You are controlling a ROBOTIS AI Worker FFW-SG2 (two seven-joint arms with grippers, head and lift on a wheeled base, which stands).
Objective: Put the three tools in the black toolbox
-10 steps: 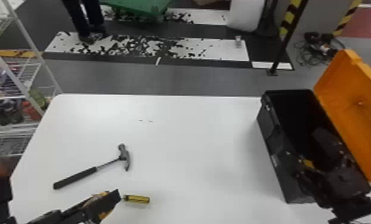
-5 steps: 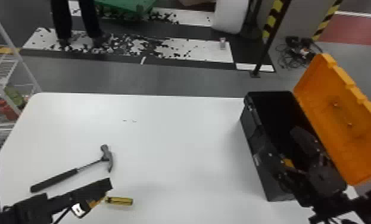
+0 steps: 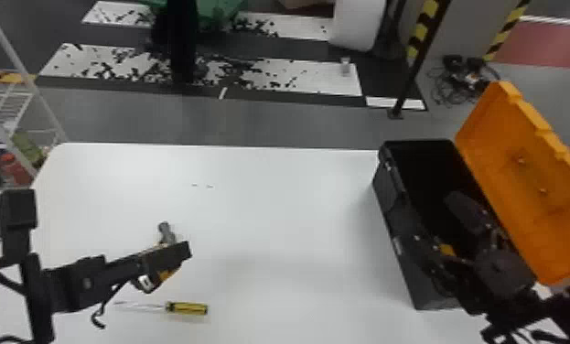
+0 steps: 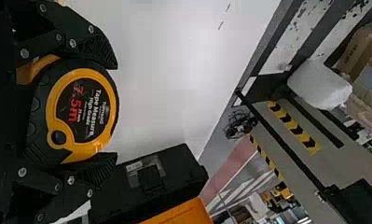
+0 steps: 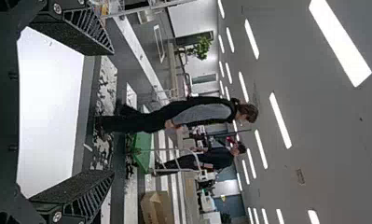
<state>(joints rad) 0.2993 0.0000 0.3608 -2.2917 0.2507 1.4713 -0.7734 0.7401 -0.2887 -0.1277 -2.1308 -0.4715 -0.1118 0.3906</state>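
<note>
Tape measure [image 4: 83,116]: gripped between the left gripper's [image 4: 112,109] fingers, over the table's left part; we seem to be at the step of taking it to the box.
Next move: we bring it to the black toolbox [image 3: 427,279] by the table's [image 3: 274,219] right edge, then let go over the open top.
Right gripper [image 5: 112,112]: fingers wide apart, empty; we should keep it out of the way.
Hammer [image 3: 165,232]: hard grey head, part hidden, on the table's left side.
Screwdriver [image 3: 186,308]: striped yellow handle, thin rod, closer to our edge.
Lid [image 3: 526,183]: orange, looks like plastic, bumpy rim.
</note>
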